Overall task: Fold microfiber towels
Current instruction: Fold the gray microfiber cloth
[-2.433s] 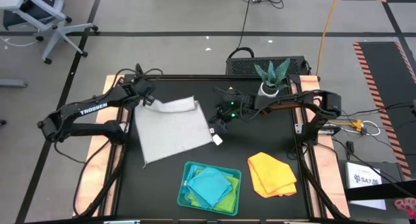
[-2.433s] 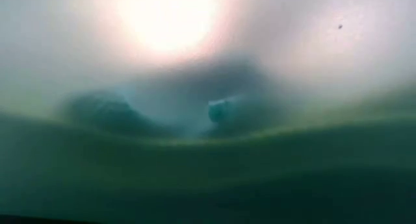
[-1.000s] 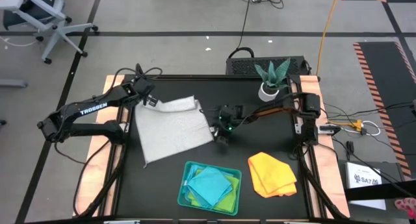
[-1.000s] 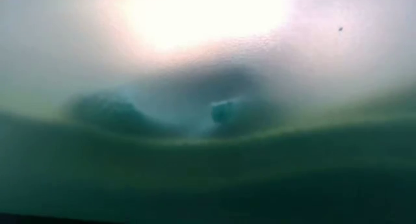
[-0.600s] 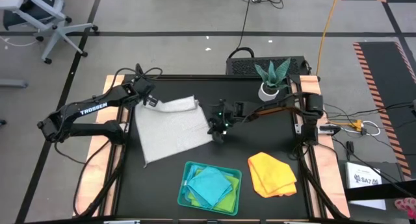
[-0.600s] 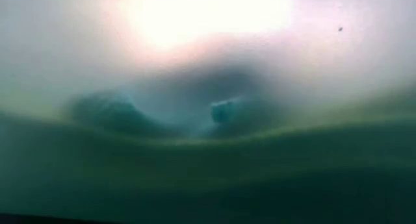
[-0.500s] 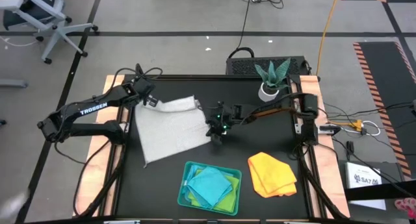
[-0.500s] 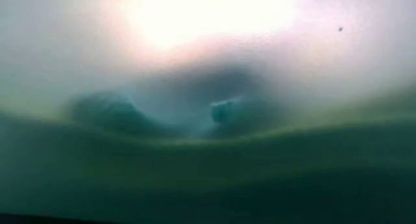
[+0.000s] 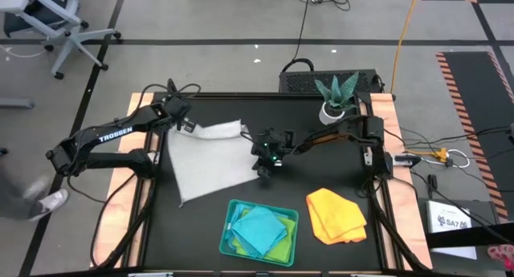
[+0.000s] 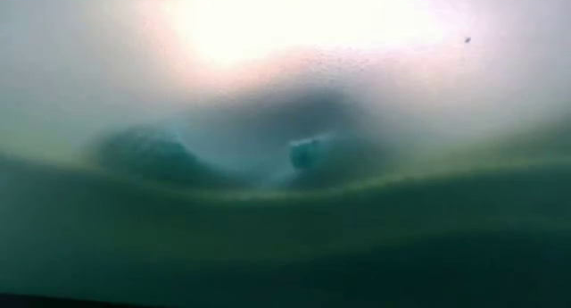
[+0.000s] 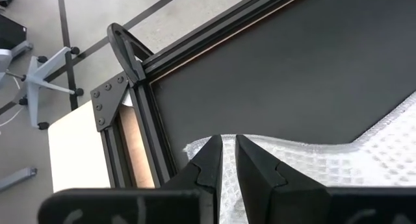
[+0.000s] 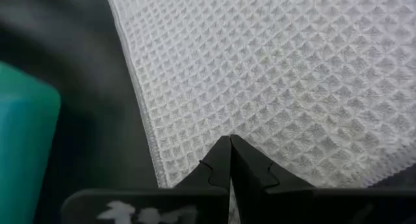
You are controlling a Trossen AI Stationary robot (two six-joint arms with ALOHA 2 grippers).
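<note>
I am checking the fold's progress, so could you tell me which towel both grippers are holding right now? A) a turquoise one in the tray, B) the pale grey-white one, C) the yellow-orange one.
B: the left gripper and right gripper each pinch an edge of the pale grey-white towel.

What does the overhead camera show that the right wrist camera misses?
Only the overhead view shows the yellow towel, the plant, the folded towels in the tray, and both arms: the left gripper pinching the grey towel's far corner, the right gripper at its opposite edge. Only the right wrist view shows the towel's waffle weave close up and the shut fingers pinching its edge. Both show the grey towel, the black table and the teal tray.
</note>
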